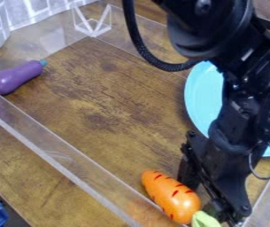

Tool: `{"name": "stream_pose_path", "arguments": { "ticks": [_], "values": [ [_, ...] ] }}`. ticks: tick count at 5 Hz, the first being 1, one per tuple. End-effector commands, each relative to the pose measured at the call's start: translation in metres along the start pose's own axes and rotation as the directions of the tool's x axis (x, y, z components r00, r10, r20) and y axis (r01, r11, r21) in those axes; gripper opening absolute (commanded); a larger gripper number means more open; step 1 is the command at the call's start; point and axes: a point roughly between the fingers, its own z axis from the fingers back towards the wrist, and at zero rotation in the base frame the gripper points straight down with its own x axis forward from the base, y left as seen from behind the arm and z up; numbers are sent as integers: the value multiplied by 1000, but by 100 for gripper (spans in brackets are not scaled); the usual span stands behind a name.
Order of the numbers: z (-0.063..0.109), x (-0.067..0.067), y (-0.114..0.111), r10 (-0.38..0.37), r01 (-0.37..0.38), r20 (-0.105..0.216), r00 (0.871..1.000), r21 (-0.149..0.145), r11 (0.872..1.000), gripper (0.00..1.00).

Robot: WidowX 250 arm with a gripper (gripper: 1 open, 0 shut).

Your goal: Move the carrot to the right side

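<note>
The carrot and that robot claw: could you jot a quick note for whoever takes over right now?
Gripper: low, right up against the carrot; I can't tell whether its fingers have closed on it.
Carrot: lying on the wooden surface, near the picture's bottom edge, leafy end toward the gripper.
Done: gripper brought to the carrot.
Left: probably secure it, then move it to the right side.

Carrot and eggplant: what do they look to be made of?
The carrot looks like smooth molded plastic, glossy, with a bright highlight on its orange side. The eggplant seems plastic too, its even purple skin faintly shiny, though painted wood is possible.
</note>
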Motion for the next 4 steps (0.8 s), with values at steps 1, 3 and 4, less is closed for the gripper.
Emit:
{"name": "stream_pose_path", "arguments": {
  "ticks": [1, 3, 4],
  "values": [
    [4, 5, -9, 6, -6, 15, 1000, 6, 1000, 0],
    [6, 13, -28, -1, 1, 22, 1000, 12, 1000, 0],
    [8, 26, -25, -41, 41, 26, 999, 22, 999, 0]
  ]
}}
